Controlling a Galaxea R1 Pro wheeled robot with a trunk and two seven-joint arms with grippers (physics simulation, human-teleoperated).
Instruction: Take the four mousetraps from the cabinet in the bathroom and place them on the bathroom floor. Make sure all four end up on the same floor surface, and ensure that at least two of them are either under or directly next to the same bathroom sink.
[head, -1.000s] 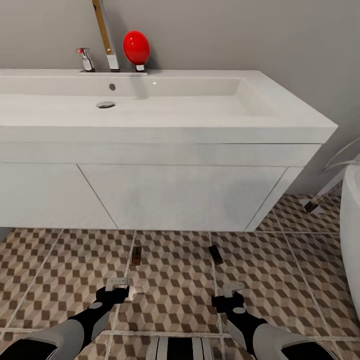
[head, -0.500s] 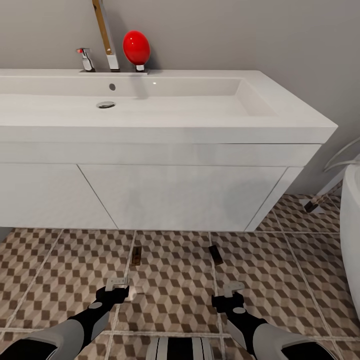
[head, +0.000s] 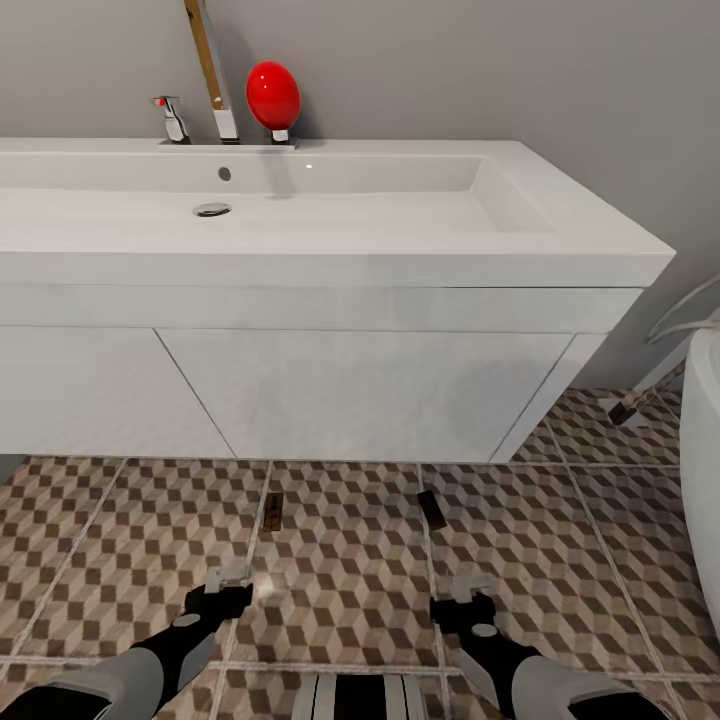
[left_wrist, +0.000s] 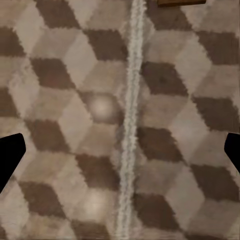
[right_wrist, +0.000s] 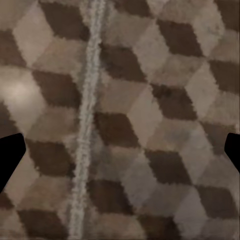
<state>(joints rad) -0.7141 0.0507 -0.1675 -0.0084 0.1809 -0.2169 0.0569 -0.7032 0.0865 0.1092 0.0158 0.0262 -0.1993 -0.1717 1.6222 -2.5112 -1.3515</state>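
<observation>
Two mousetraps lie flat on the bathroom floor (head: 350, 560), both just in front of the white vanity (head: 370, 390) that carries the sink (head: 560, 215). One mousetrap (head: 271, 511) sits on a pale grout line in front of the vanity's wide door, and the other mousetrap (head: 432, 509) sits on the next grout line toward the vanity's right end, turned slightly askew. They are well apart from each other, and neither is touched by a gripper.

The left gripper (head: 228, 577) hangs low over the tiles, on the robot's side of the first trap and apart from it. In the left wrist view its dark fingertips (left_wrist: 11, 157) stand at opposite edges with bare tile and a grout line between them, so the jaws are spread wide and hold nothing; a brown sliver of that trap (left_wrist: 181, 2) shows at the edge of the same view.

The right gripper (head: 467, 585) hangs low on the robot's side of the second trap, also apart from it. Its fingertips (right_wrist: 10, 157) likewise sit at the far edges of the right wrist view, wide apart with only patterned tile between them.

On the back ledge of the sink stand a chrome tap (head: 172, 118) and a red egg-shaped object (head: 272, 96). A white bathtub rim (head: 700, 470) shows beyond the vanity's right end
</observation>
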